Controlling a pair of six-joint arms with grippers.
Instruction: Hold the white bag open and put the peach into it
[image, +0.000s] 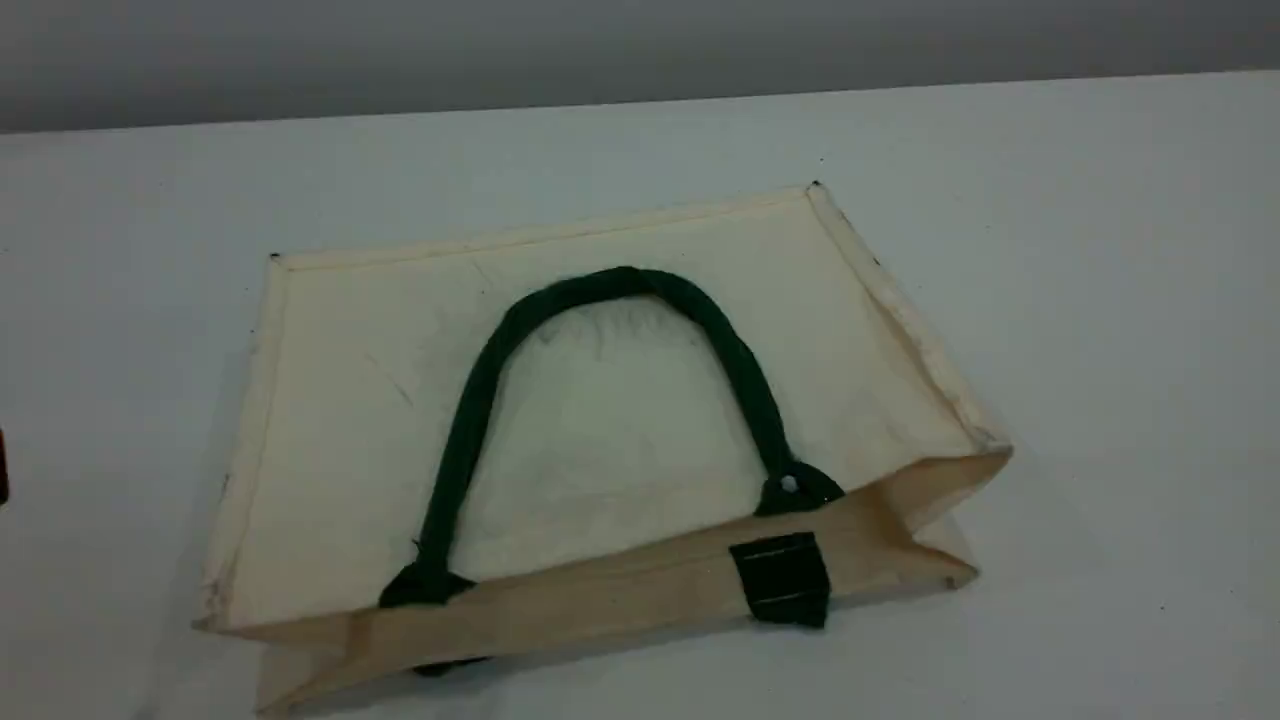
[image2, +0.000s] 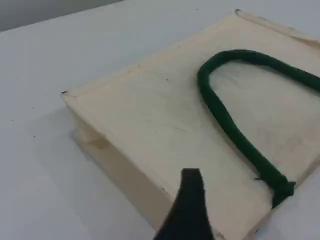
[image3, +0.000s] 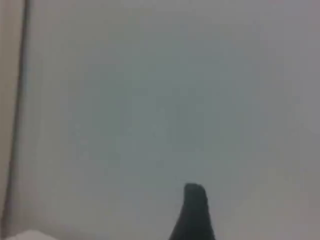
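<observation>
Left gripper (image2: 191, 200): one dark fingertip shows at the bottom of its own camera, with nothing held, and the jaws stand wide apart. It hangs above the left side edge of the bag, and contact cannot be judged. Right gripper (image3: 194, 210): one dark fingertip over bare surface, also spread and holding nothing. Neither arm appears in the scene view.

A plain white table (image: 1100, 250) fills the scene. At its centre lies the large cream-white rectangular canvas bag (image: 620, 420), flat on its side, its side gussets folded inward and its mouth turned toward the near edge, pressed almost closed. A dark green rope handle (image: 620, 283) arches across the upper panel. A small dark green strap tab (image: 785, 578) sits on the mouth's rim. The small pink peach is not visible in any view.

Likely troubles: because the mouth is flattened, a finger reaching for the top layer may pinch both layers and keep the bag sealed. Pulling on the handle alone may lift or drag the whole light bag across the smooth table instead of opening it. A round peach could roll away when nudged, or strike the rim if the opening is shallow.
</observation>
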